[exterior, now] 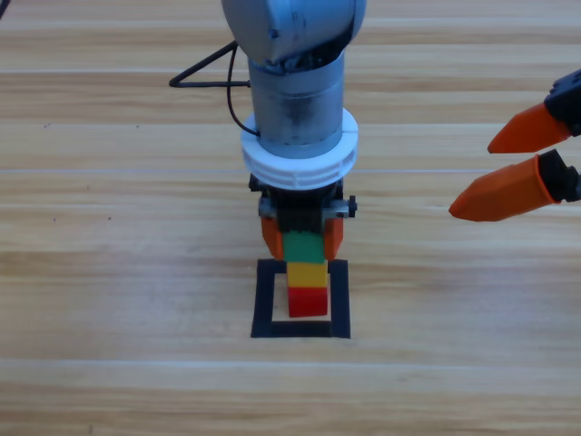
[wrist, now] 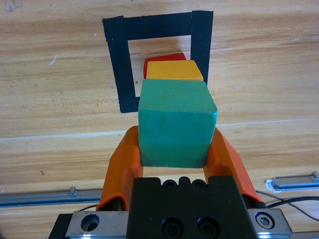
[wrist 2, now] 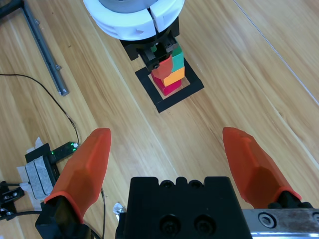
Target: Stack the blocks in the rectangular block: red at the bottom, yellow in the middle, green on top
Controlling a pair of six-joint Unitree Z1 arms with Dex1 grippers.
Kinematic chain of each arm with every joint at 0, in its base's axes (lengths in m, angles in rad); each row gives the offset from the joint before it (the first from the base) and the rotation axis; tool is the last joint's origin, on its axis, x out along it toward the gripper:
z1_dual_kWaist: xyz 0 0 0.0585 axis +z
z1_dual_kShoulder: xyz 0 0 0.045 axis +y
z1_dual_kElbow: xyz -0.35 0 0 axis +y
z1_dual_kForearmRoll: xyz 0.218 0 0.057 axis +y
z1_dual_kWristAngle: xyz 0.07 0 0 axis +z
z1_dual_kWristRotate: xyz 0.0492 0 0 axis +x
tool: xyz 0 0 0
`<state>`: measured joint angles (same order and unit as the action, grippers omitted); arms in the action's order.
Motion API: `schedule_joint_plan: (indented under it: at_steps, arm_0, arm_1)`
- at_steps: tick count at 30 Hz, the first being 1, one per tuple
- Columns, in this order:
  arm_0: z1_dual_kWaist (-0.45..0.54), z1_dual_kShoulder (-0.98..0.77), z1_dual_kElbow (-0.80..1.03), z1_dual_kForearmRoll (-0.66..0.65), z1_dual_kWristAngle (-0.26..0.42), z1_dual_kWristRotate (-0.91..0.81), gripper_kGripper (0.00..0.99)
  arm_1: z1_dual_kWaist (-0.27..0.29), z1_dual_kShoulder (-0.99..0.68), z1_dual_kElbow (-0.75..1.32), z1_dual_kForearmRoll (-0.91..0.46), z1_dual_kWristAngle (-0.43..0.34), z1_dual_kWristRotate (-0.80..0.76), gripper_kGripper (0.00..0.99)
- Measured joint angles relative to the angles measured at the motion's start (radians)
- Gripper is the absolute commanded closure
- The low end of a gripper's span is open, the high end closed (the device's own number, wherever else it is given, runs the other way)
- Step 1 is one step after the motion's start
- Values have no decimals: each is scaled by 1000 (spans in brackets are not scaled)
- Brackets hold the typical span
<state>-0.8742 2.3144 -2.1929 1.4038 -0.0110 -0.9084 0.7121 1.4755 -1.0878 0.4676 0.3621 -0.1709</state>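
Pinching green cube (wrist: 175,122) between left gripper (exterior: 302,238) jaws, sitting squarely on yellow (exterior: 308,272) over red (exterior: 308,302) inside tape outline (exterior: 264,300); right gripper (exterior: 508,173) waiting well aside, jaws spread.

High view: fixed overhead, facing down on the counter (exterior: 109,272); tape outline (exterior: 263,309) at lower centre, moderately near.
Left wrist view: looks along the left pincer (wrist: 172,149), very close above the tape outline (wrist: 119,64), which sits at upper centre.
Right wrist view: looks past the right pincer (wrist 2: 169,159) from well off; tape outline (wrist 2: 164,102) small, at upper centre.
Shared by all three: the tape outline and surrounding counter.
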Motion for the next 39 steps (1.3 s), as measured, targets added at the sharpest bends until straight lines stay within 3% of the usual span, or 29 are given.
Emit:
schedule_joint_plan:
  at_steps: [4, 5, 7, 8, 20, 24, 28, 30, 33, 35, 39]
  arm_0:
    - [0, 0, 0, 0, 0, 0, 979]
    - [0, 0, 0, 0, 0, 0, 800]
    - [0, 0, 0, 0, 1, 2, 53]
    - [0, 0, -1, 0, 1, 2, 1]
    - [0, -22, -2, 0, 18, 3, 0]
    - [0, -103, -2, 0, 65, 2, 0]
    - [2, -309, 79, -1, 148, -4, 0]
    - [6, -464, 211, -72, 162, 33, 0]
    - [9, -643, 436, -322, 156, 151, 0]
    - [9, -754, 676, -572, 110, 263, 0]
    - [-20, -775, 747, -586, 115, 308, 0]
  arm_1:
    - [0, 0, 0, 0, 0, 0, 1]
    - [0, 0, 0, 0, 0, 0, 1]
    - [0, 0, 0, 0, 0, 0, 1]
    - [0, 0, 0, 0, 0, 0, 1]
    - [0, 0, 0, 0, 0, -2, 1]
    - [0, 0, 0, 0, 0, -2, 1]
    - [0, 0, 0, 0, 0, -2, 1]
    - [0, 0, 0, 0, 0, -3, 1]
    - [0, 0, 0, 0, 0, -3, 1]
    - [0, 0, 0, 0, 0, -3, 1]
    - [2, 0, 0, 0, 0, -6, 1]
